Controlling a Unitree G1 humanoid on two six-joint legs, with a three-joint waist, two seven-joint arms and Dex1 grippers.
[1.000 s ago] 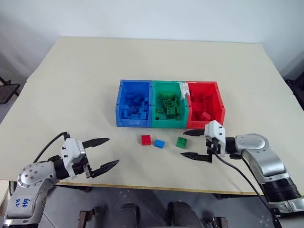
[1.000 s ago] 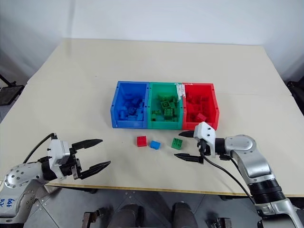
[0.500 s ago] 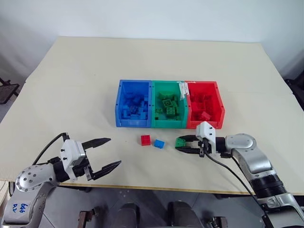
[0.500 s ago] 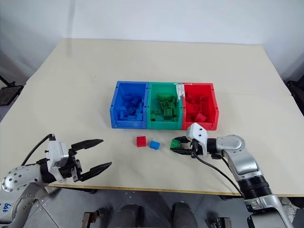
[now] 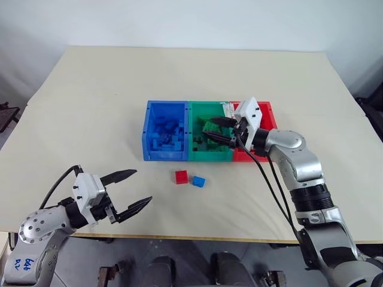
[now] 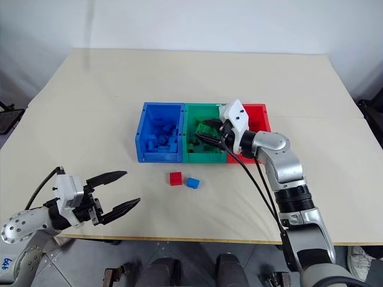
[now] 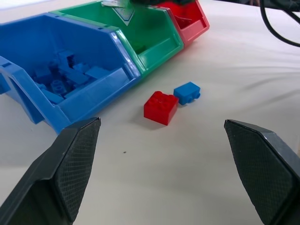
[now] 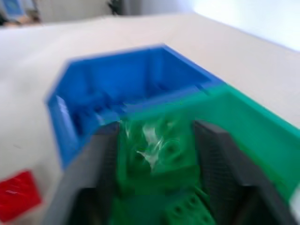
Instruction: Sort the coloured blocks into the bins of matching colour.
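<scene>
Over the green open-topped plastic bin (image 5: 210,141), middle of the three joined bins, my right fingers (image 8: 159,161) pinched a small green studded plastic brick (image 8: 157,157); the wrist view showed the brick sitting between the two black pads with the bin's pile of green bricks below. Blue plastic bin (image 5: 166,137) sat on one side, red plastic bin (image 5: 265,113) on the other, partly behind my right arm.

Left fingers (image 5: 130,192) were spread wide and empty, hovering level off the near edge of the pale bench (image 5: 90,101), well apart from everything.

Two strays were left on the bench in front of the bins: a small red studded brick (image 5: 182,176) and a small blue studded brick (image 5: 199,181), lying just beside each other.

My read on doing the drop well: brick had to be centred over the green bin, clear of the divider walls on both sides, then released low so it wouldn't bounce off the heap into a neighbour bin. Pile looked fairly low, but a low, level let-go seemed safer than a toss. Red and blue strays would be next.
</scene>
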